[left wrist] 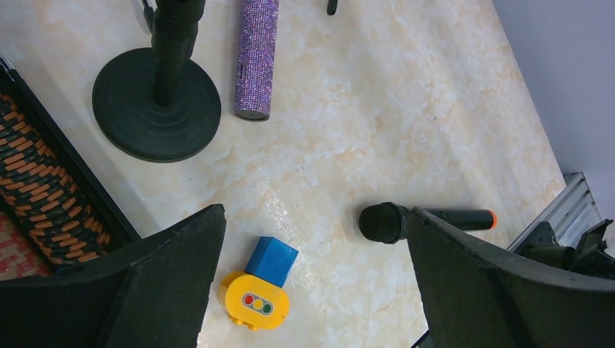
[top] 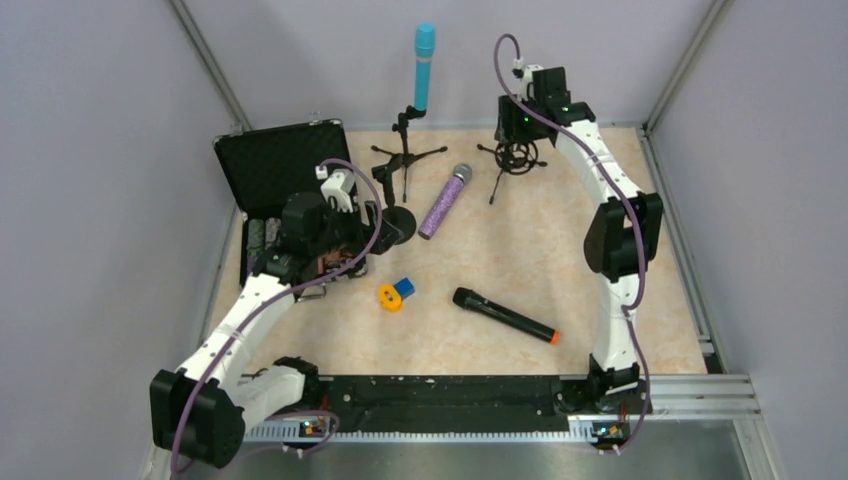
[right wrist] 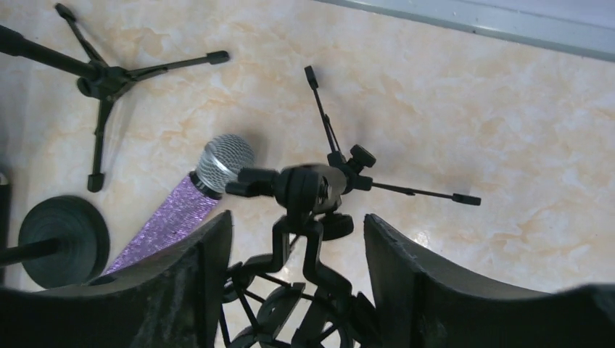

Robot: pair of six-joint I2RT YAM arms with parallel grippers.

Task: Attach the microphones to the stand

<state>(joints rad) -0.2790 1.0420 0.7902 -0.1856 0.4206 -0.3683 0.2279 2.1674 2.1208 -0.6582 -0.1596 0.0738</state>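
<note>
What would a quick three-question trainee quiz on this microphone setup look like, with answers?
1. True or false: the light-blue microphone is already standing in a tripod stand.
2. Which microphones lie flat on the table? A) the purple microphone and the black microphone; B) the light-blue and the black; C) all three.
3. Fill in: the left gripper and the right gripper both have their fingers ____.
Key: 1 true; 2 A; 3 open.
</note>
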